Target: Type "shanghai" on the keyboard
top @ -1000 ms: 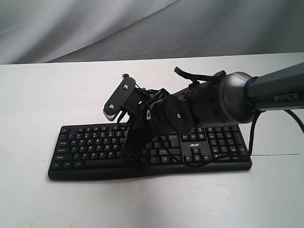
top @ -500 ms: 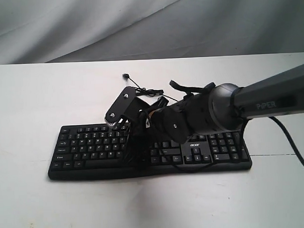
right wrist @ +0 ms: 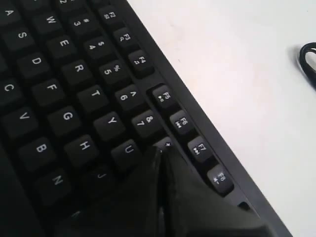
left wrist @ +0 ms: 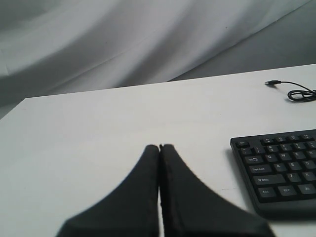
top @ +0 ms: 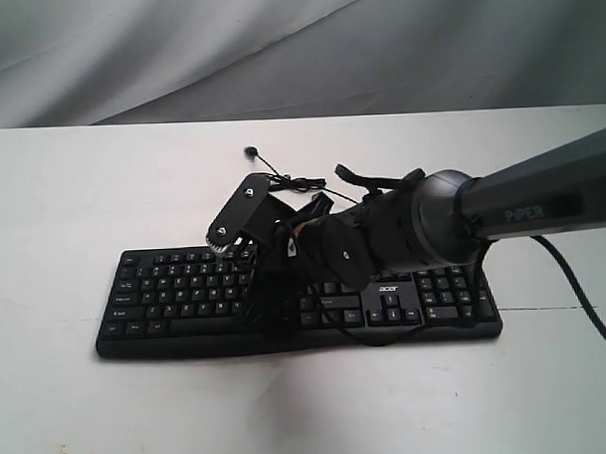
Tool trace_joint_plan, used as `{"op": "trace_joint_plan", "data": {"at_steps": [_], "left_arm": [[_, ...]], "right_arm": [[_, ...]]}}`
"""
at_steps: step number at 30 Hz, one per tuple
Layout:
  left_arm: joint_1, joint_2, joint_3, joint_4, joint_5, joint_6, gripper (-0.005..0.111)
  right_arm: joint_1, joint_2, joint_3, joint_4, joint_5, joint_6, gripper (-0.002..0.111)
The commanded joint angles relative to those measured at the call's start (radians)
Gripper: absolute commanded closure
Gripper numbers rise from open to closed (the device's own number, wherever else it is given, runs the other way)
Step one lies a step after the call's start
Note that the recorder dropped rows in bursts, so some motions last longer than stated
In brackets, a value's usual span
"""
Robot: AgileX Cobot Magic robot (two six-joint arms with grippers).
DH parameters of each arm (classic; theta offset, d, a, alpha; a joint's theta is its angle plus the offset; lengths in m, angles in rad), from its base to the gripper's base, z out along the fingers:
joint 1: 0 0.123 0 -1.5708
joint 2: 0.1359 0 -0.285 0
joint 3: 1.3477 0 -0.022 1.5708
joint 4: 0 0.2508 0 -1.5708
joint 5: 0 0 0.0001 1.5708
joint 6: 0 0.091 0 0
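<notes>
The black keyboard lies across the white table, with its "acer" logo by the number pad. My right gripper reaches in from the right and points down at the middle of the letter keys. In the right wrist view this gripper is shut, empty, its tips at the 8 key just beyond U, above the keyboard. Contact with a key cannot be told. My left gripper is shut and empty over bare table, off the left end of the keyboard. It does not show in the exterior view.
The keyboard's thin black cable coils on the table behind it, its plug lying loose; the cable also shows in the left wrist view. The right arm covers the keyboard's middle. A grey cloth backdrop hangs behind the white table.
The right arm has come down and shifted a little left over the keyboard, uncovering the cable's coil behind it. Its gripper stays shut over the middle keys.
</notes>
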Motion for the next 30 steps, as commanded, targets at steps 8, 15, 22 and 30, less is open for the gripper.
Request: {"op": "trace_joint_plan", "data": {"at_steps": [8,15,22,30], "left_arm": [[-0.007,-0.004,0.005,-0.002,-0.01,-0.004,0.107],[-0.007,-0.004,0.005,-0.002,-0.01,-0.004,0.107],[-0.007,-0.004,0.005,-0.002,-0.01,-0.004,0.107],[-0.007,-0.004,0.005,-0.002,-0.01,-0.004,0.107]], "right_arm": [[0.004,-0.033,0.006,0.009,-0.016,-0.005,0.108],[0.004,-0.236,0.006,0.0,0.176,-0.005,0.108],[-0.049,-0.756,0.304,0.118,0.189,0.06,0.108],[-0.089,-1.234,0.671,0.077,0.128,0.253,0.108]]}}
